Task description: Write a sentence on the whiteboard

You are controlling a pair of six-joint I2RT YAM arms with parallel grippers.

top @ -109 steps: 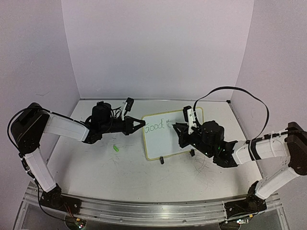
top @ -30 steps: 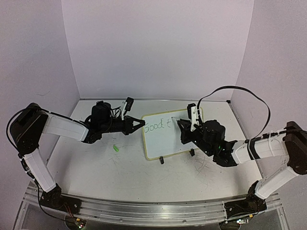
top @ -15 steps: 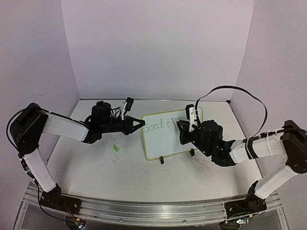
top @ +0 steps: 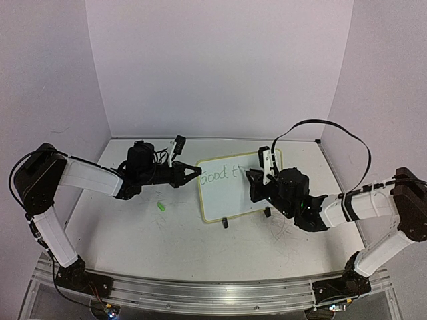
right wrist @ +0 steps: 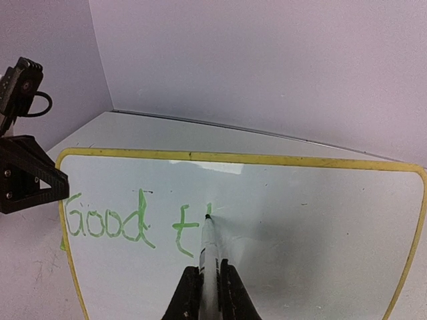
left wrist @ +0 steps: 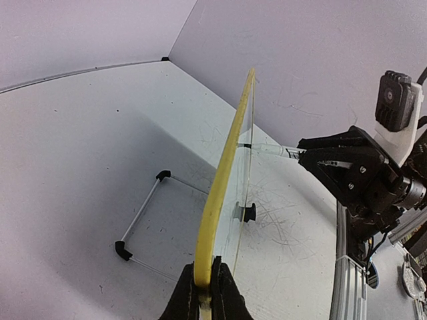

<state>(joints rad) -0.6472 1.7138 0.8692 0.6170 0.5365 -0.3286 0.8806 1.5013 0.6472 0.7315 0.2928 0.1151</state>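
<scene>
The whiteboard point(top: 230, 193) stands tilted mid-table on two black clip feet, with a pale yellow rim point(right wrist: 267, 160). Green lettering point(right wrist: 110, 220) on it reads "Good t" plus a short fresh stroke; it shows small in the top view point(top: 219, 176). My left gripper point(left wrist: 205, 293) is shut on the board's yellow left edge point(left wrist: 220, 193), seen in the top view point(top: 195, 172). My right gripper point(right wrist: 207, 293) is shut on a white marker point(right wrist: 209, 257), its tip touching the board just right of the "t". The right gripper sits at the board's right side point(top: 257, 181).
A small green marker cap point(top: 161, 206) lies on the table left of the board. The board's wire stand point(left wrist: 143, 223) rests behind it. Purple walls close the back and sides. Grey scratches mark the tabletop point(top: 283, 233).
The right gripper moved the marker from the "t" crossbar to just right of it, and a short new green vertical stroke has appeared. The left arm has not moved.
</scene>
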